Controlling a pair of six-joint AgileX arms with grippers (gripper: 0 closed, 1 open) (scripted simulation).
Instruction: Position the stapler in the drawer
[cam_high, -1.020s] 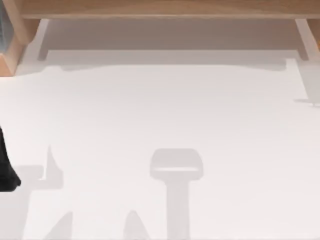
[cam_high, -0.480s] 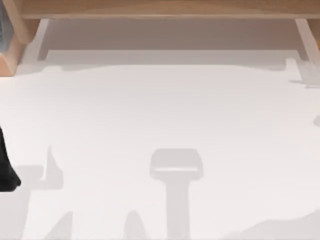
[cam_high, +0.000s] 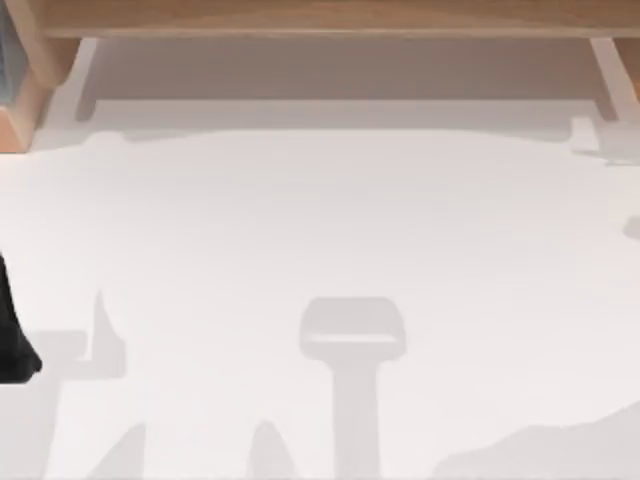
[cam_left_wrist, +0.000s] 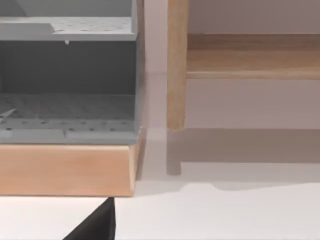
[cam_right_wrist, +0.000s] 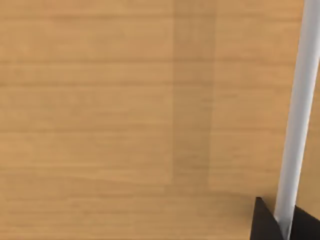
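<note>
The stapler is out of view. A wooden panel (cam_right_wrist: 100, 100), which looks like the drawer's front, faces my right wrist camera up close. A white bar (cam_right_wrist: 297, 110) runs across it like a handle. My right gripper (cam_right_wrist: 282, 222) has a black fingertip (cam_right_wrist: 261, 222) tight on each side of that bar, shut on it. My left arm (cam_high: 12, 335) is parked at the table's left edge, and a black part of the left gripper (cam_left_wrist: 95, 227) shows in the left wrist view.
A wooden frame (cam_high: 320, 18) runs along the table's far edge. At far left a grey perforated shelf unit (cam_left_wrist: 65, 110) stands on a wooden base (cam_left_wrist: 65, 170), beside a wooden post (cam_left_wrist: 176, 65). Arm shadows lie on the white tabletop (cam_high: 320, 220).
A broad shadow has spread in from the table's near right corner, and the small shadows at the right edge have shifted. The left arm has not moved.
</note>
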